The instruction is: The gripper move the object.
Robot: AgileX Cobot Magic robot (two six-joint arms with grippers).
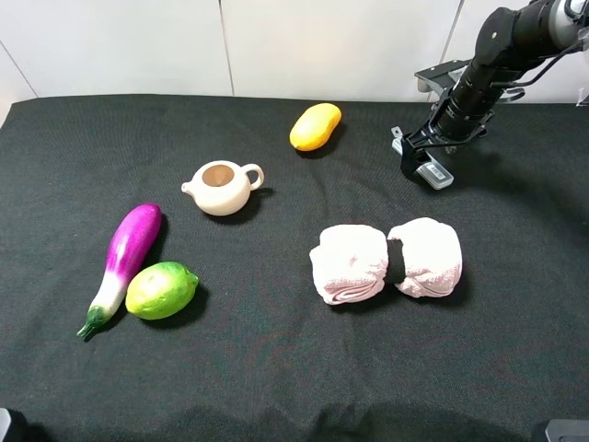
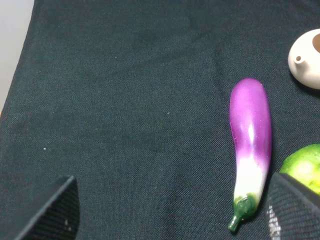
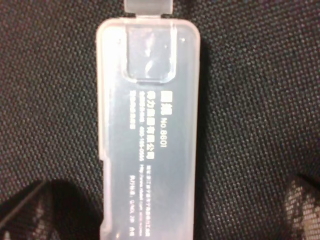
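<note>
In the high view the right gripper (image 1: 421, 166) hangs low over the far right of the black cloth (image 1: 276, 368). Its jaws are spread and grip nothing. A small pale case (image 1: 438, 176) lies on the cloth at its tips, long axis slanting from far-left to near-right. A mango (image 1: 315, 126) lies to the left of it. Toward the middle stands a lidless teapot (image 1: 221, 187), mouth up, spout left, handle right, brown inside; whether it holds anything I cannot tell. One rolled pink towel (image 1: 350, 263), cinched in the middle by a black band, sits nearer the front. At the left an eggplant (image 1: 124, 262), stem toward the front, lies close beside a lime (image 1: 162, 290).

In the left wrist view the left gripper (image 2: 172, 220) is released, jaws wide apart over cloth. The eggplant's stem end lies just beside one finger (image 2: 295, 210).

In the right wrist view the translucent, printed case lies flat between the two fingers (image 3: 25, 210), apart from both. Its long axis runs along the gap, latch end pointing away from the wrist. Its contents cannot be made out.
</note>
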